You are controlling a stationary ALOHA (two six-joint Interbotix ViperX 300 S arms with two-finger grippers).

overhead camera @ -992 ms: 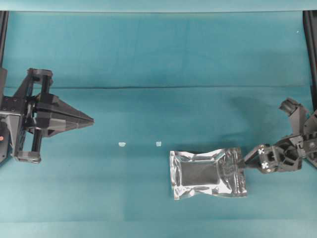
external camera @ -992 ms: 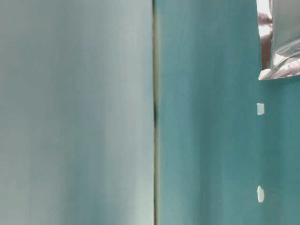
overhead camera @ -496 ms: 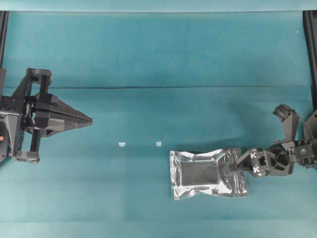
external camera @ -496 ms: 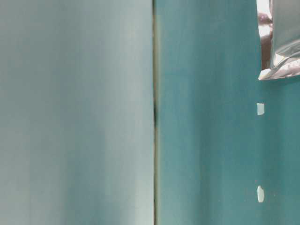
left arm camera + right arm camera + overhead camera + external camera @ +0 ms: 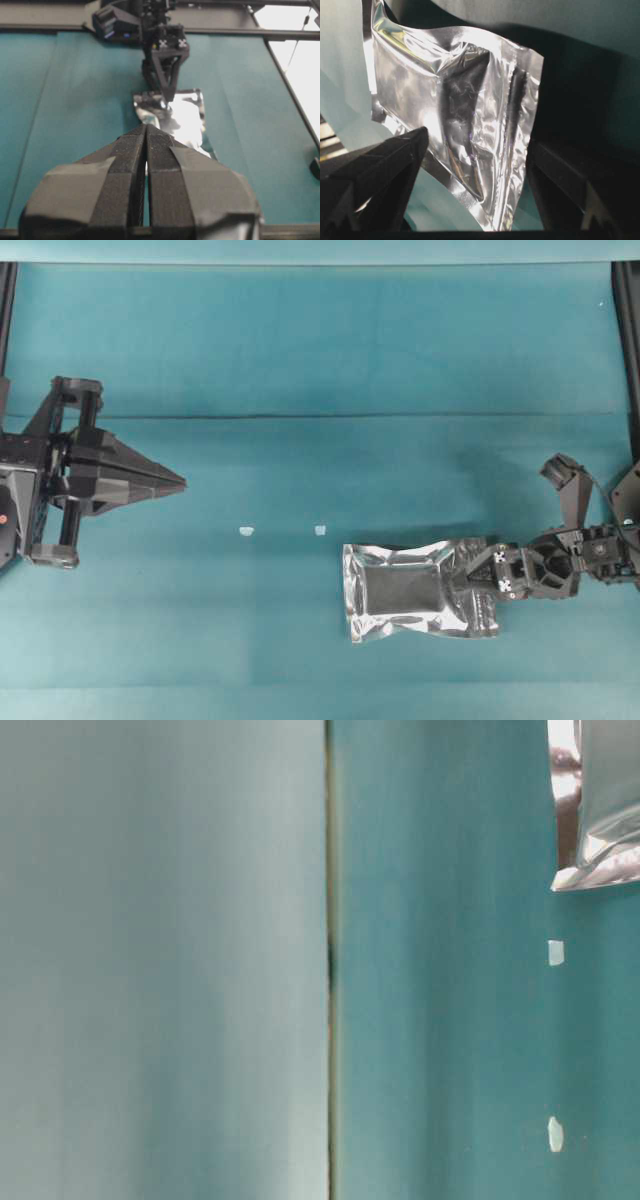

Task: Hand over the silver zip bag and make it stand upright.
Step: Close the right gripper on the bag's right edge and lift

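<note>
Here the right gripper point(image 5: 468, 578) is standing with jaws spread on either side of the silver zip bag's point(image 5: 415, 590) three o'clock end, not clamping. The bag is lying flat on the teal bench point(image 5: 320, 360). At nine o'clock, the left gripper point(image 5: 180, 481) is hovering, jaws pressed together, empty.

A teal cloth covers the tabletop point(image 5: 320, 350), with a faint crease running across it from side to side. Dark frame rails point(image 5: 627, 330) stand at its left and right edges. Bright light point(image 5: 300, 55) glares beyond the far rail in the left wrist view.
</note>
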